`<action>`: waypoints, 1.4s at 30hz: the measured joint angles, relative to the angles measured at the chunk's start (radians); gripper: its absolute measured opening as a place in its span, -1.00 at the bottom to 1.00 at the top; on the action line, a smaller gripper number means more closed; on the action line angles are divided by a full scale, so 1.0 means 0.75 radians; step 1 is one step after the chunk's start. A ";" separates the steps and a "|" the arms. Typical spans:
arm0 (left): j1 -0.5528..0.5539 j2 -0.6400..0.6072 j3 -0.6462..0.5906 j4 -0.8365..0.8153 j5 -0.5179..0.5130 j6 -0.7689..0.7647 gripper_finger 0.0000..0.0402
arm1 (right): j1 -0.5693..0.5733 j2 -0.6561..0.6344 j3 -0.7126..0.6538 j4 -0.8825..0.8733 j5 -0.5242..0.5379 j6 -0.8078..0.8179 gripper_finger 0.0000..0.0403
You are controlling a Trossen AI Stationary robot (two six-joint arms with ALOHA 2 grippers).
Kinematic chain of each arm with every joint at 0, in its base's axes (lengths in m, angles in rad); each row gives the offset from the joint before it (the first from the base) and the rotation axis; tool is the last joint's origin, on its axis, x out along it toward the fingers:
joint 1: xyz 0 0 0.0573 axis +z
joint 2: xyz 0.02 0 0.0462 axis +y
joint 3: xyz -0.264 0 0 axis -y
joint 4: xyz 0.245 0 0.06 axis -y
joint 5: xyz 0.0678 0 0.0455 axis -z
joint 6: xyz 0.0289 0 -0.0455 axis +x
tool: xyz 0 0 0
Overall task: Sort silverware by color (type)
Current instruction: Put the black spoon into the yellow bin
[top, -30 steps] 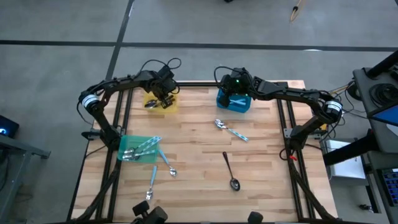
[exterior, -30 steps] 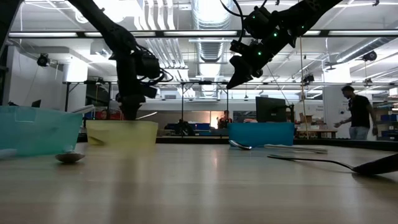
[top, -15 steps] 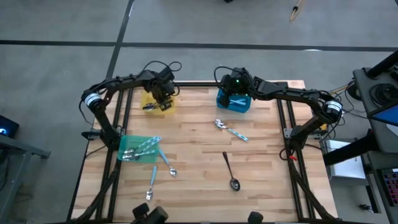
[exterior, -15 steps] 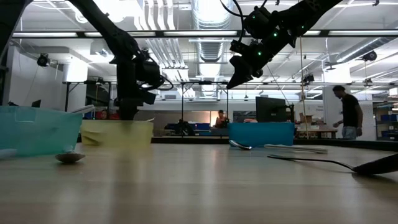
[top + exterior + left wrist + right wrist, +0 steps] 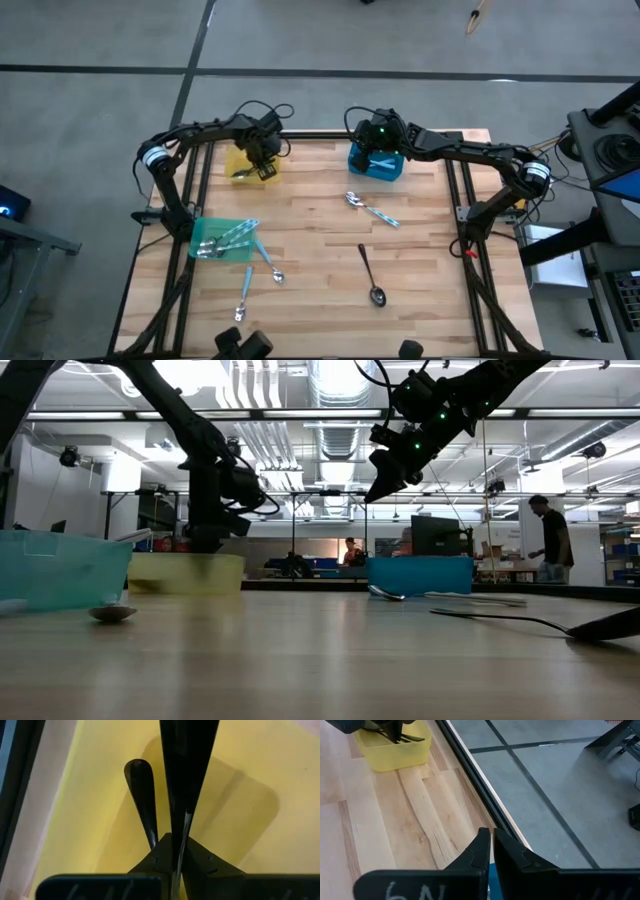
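My left gripper [image 5: 258, 168] points down into the yellow bin [image 5: 238, 158] at the table's far left, shut on a black utensil [image 5: 187, 765]. A second black utensil [image 5: 142, 795] lies beside it on the bin's floor [image 5: 240, 820]. My right gripper [image 5: 490, 834] hangs shut with nothing in it above the blue bin [image 5: 358, 163] at the far edge. On the table lie a blue-handled spoon [image 5: 372, 209], a black spoon [image 5: 370, 275] and two more blue-handled spoons [image 5: 268, 262], [image 5: 243, 297]. My left gripper pinches the black utensil at its narrow part [image 5: 176, 827] between the two fingers, which come from above and point down. The utensil widens away from the fingers and sticks out toward the table's left [image 5: 240, 172], inside the yellow bin. Whether it touches the bin's floor I cannot tell.
A green bin [image 5: 200, 232] with several blue-handled spoons stands at the left edge. The table's black frame rails run along its sides and far edge [image 5: 470, 770]. Bare wood lies in the middle and at the right. A person [image 5: 548, 540] stands far off in the room.
My left gripper has sunk into the yellow bin with the black utensil and tipped to point more steeply down. The yellow bin has shifted a little toward the table's left. My right gripper has kept still.
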 joint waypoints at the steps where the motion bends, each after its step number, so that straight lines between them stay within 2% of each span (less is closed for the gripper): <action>1: 0.000 -0.007 -0.002 -0.003 0.000 -0.001 -0.97 | 0.000 0.000 0.000 0.000 0.000 0.000 -0.94; 16: 0.003 0.000 0.010 -0.069 0.009 -0.064 -0.96 | 0.000 0.000 -0.002 0.000 0.001 0.000 -0.94; 22: 0.005 0.000 0.056 -0.115 -0.040 -0.108 -0.97 | 0.000 0.000 -0.002 -0.001 0.001 0.000 -0.94; 31: 0.004 -0.002 0.101 -0.262 -0.047 -0.107 -0.99 | 0.000 0.000 -0.002 -0.003 0.001 -0.001 -0.94; 42: 0.004 -0.004 0.085 -0.280 -0.048 -0.103 -0.99 | 0.000 0.000 -0.002 -0.003 0.001 -0.001 -0.94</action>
